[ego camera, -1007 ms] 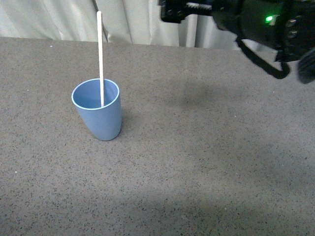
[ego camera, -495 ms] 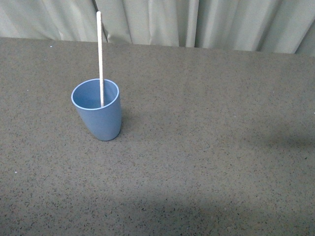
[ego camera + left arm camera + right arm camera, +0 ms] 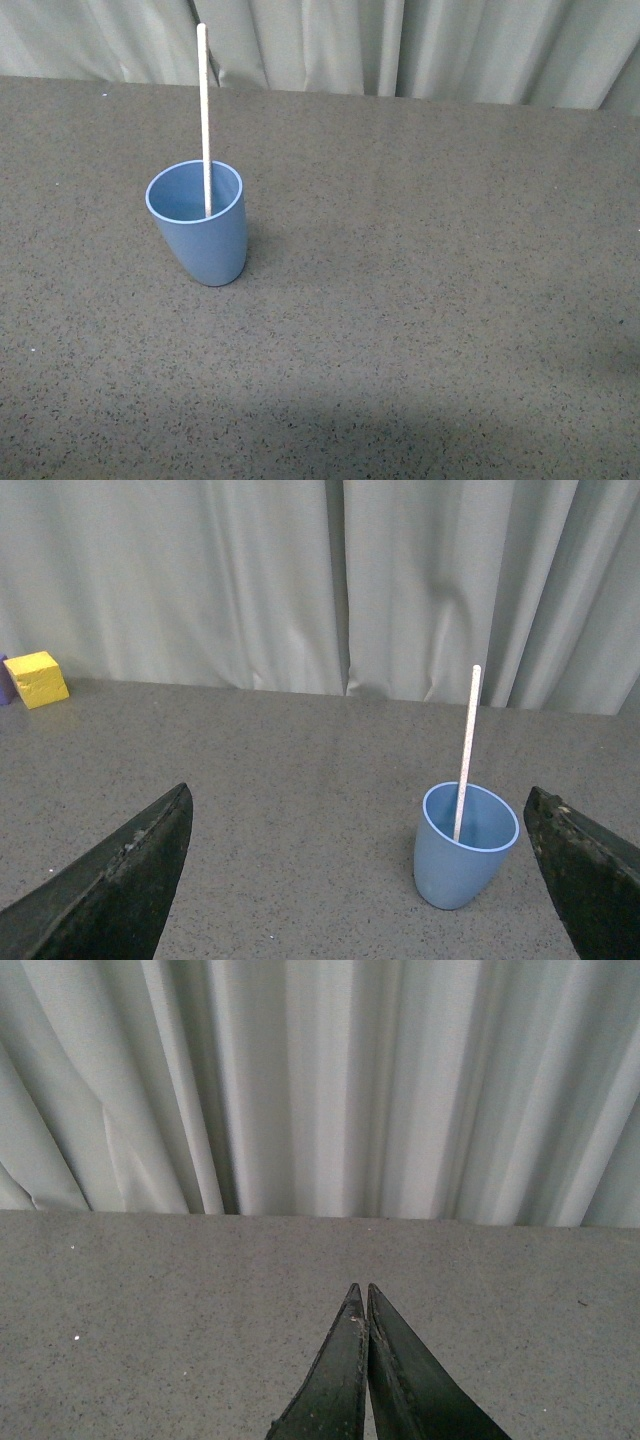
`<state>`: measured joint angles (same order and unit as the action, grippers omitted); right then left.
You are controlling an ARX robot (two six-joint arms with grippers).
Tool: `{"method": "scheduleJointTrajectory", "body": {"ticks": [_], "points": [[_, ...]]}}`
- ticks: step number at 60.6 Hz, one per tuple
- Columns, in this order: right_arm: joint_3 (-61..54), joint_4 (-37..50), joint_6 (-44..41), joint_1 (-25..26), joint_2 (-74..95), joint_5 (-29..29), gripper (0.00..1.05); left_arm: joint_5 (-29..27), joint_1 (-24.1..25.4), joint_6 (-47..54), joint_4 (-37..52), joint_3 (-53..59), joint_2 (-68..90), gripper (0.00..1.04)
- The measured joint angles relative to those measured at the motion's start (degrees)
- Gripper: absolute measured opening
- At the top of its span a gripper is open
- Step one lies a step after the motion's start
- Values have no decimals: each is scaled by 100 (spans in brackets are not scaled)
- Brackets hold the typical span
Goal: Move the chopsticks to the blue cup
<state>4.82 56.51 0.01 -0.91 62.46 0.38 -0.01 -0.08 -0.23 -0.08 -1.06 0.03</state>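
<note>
The chopsticks [image 3: 204,110] are standing nearly upright inside the blue cup [image 3: 200,240], lower end resting within it and the upper half rising above the rim, while the cup is sitting on the speckled grey table [image 3: 430,300] toward its left. The left gripper [image 3: 357,792] is hanging with its jaws spread wide and holding nothing, facing the cup from a distance; the right gripper [image 3: 360,1295] is showing its jaws pressed together, empty, pointing at the curtain [image 3: 300,1080]. The transfer is looking complete, so nothing but keeping both arms clear seems called for.
</note>
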Motion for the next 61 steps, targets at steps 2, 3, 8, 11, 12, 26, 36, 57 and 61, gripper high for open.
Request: {"method": "scheduleJointTrajectory", "body": {"ticks": [2,3,8,11,12,26,36,57,61], "points": [[-44,-98,0,46,-144,2,1,-2,0,-2,0,0,0,98],[-55,-129,0,57,-188,2,1,-2,0,-2,0,0,0,98],[-149,-400,0,76,-570,-11,1,0,0,0,0,0,0,98],[-203,-579,0,76,-800,-28,1,0,0,0,0,0,0,98],[-225,-654,0,76,-894,-26,1,0,0,0,0,0,0,98],[-415,-1679,0,76,-2127,-28,1,0,0,0,0,0,0,98],[-448,-2264,0,76,-2787,-28,1,-2,0,0,0,0,0,98],[-457,-3318,0,76,-3917,-28,1,0,0,0,0,0,0,98],[-457,-3462,0,76,-4068,-31,1,0,0,-2,0,0,0,98]]}}
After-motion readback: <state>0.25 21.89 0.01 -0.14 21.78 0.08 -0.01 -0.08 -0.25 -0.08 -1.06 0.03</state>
